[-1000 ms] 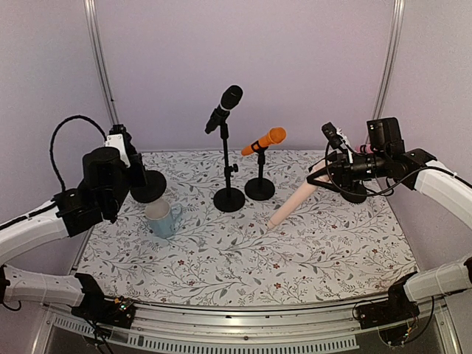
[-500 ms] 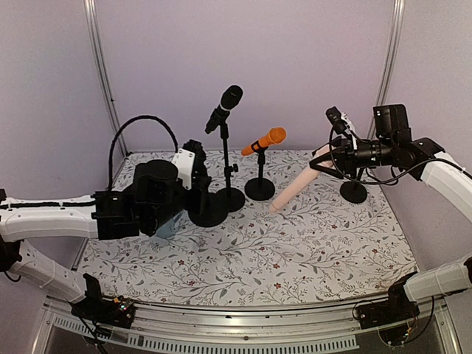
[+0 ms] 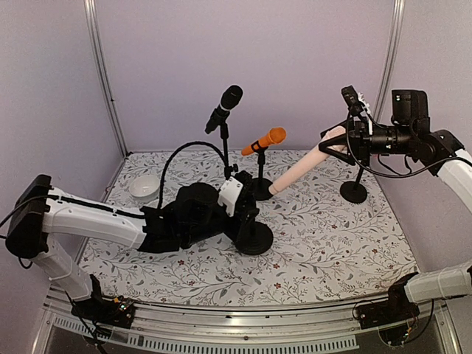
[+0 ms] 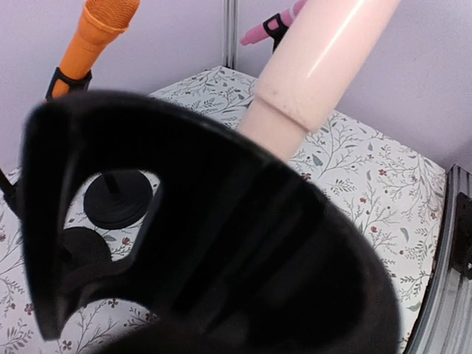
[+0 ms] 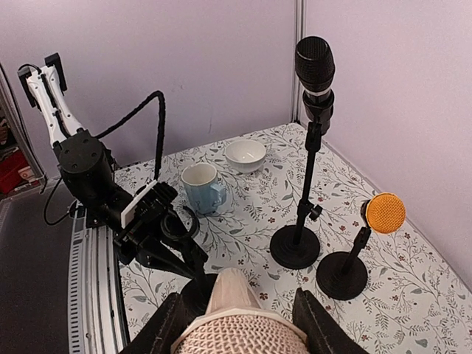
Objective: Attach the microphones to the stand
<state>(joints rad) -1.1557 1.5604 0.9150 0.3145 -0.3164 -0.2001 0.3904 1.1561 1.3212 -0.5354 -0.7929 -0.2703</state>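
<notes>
Floral table (image 3: 332, 243): we count four microphones (image 3: 267, 139). Left gripper (image 3: 243, 210) clamps a stand (image 3: 254, 237), now moved to the centre; right gripper (image 3: 333, 141) grips the beige microphone (image 3: 299, 168).

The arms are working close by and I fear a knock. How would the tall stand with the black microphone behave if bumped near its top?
Likely tippy: the tall stand is a thin pole with the black microphone angled at its top and a small round base. Pushed low at the base, it would probably slide rather than topple.
</notes>
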